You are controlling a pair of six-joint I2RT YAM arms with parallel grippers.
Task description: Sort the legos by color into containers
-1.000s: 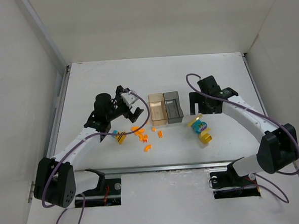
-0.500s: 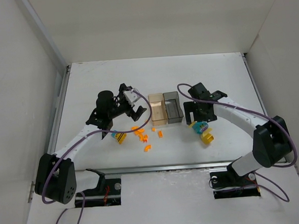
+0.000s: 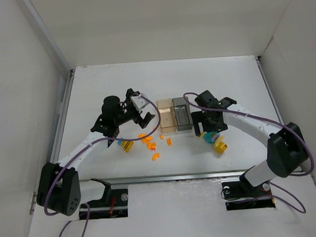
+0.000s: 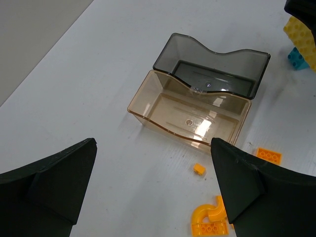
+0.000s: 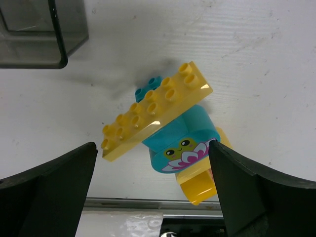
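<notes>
- Legos, top external view: small orange bricks [image 3: 149,143] are scattered on the white table [image 3: 102,84], just in front of the two bins. A yellow black-striped brick [image 3: 127,146] lies to their left. A teal-and-yellow cluster [image 3: 215,141] lies to the right, in front of the grey bin.
- Containers, same view: the amber bin [image 3: 167,116] and the grey bin [image 3: 183,113] stand side by side, touching, at the middle of the table.
- Left gripper [image 3: 144,114], same view: held beside the amber bin, with its jaws apart and nothing between them.
- Right gripper [image 3: 207,129], same view: set low over the teal-and-yellow cluster.
- Left wrist view: the left gripper [image 4: 153,148] is spread wide. The amber bin [image 4: 173,106] is seen ahead with the grey bin [image 4: 212,74] behind it. A curved orange brick [image 4: 211,219], a tiny orange piece [image 4: 199,169] and a flat orange plate [image 4: 269,155] lie on the table beside the amber bin.
- Right wrist view: the right gripper [image 5: 153,145] is spread, and the cluster lies between its fingers [image 5: 49,182]. A long yellow brick [image 5: 158,111] lies tilted over a teal brick printed with a frog face [image 5: 180,145]. Whether they are touched cannot be told. A corner of the grey bin [image 5: 44,39] shows at the upper left.
</notes>
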